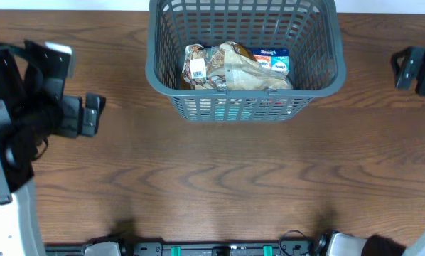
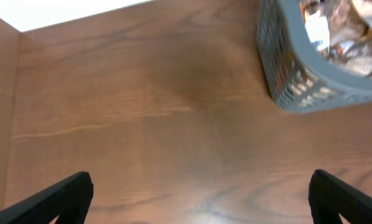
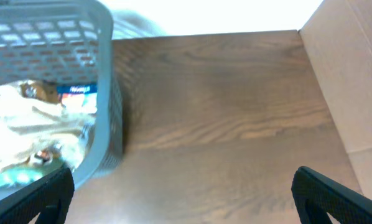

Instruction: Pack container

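The container (image 1: 234,107), a dark grey slotted basket, stands at the far middle of the bench (image 1: 212,185), with its back wall cut off by the top of the overhead view. Several packets lie heaped inside it. A clear bag with a white barcode label (image 1: 197,68) is against the container's left wall, a crumpled tan bag (image 1: 249,70) sprawls across the middle, and a blue and orange packet (image 1: 272,60) is tucked behind that towards the right wall. More colour shows through the slots of the front wall, but what it belongs to cannot be made out. The heap sits below the container's rim. On every visible side of the container the wood is bare. A wide open strip runs in front of it to the bench's near edge, and there are free stretches to its left and right. The left gripper (image 1: 94,115) hovers well to the left of the container, slightly nearer the front than the basket's front wall. Its fingers are spread wide apart with nothing between them. The right gripper (image 1: 400,71) sits well to the right of the container, about level with its middle, and its fingers are likewise wide apart and hold nothing. From the right wrist, a pale brown panel (image 3: 354,93) bounds the bench on the side away from the container.
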{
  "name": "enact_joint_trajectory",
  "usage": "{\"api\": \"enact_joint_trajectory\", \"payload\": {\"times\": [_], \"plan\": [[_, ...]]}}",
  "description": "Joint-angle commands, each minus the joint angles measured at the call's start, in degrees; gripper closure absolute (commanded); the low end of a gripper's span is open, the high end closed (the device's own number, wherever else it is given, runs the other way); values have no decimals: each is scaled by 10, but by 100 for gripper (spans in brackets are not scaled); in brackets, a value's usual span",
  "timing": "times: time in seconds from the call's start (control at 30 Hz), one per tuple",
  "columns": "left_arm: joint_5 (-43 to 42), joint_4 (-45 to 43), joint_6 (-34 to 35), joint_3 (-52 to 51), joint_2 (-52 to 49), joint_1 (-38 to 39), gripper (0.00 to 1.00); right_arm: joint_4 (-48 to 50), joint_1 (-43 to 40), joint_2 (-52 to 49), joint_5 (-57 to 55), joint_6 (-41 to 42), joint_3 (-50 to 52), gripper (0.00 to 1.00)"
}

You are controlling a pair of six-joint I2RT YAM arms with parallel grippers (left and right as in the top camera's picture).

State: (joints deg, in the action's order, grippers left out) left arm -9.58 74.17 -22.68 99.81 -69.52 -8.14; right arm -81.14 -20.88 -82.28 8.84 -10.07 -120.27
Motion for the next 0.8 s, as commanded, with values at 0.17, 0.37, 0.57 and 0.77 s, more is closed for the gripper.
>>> {"api": "enact_joint_trajectory", "payload": {"times": [0.17,0.37,0.57,0.77], "plan": [[-41,-101,10,-230,125,-3,1,23,29,141,-7,10,206,1],[-93,-122,10,-348,164,-3,1,136,51,304,-7,11,452,1],[-123,-151,29,-401,189,-3,1,223,52,427,5,28,624,1],[-116,-181,33,-405,198,-3,1,251,52,453,4,28,682,1]]}}
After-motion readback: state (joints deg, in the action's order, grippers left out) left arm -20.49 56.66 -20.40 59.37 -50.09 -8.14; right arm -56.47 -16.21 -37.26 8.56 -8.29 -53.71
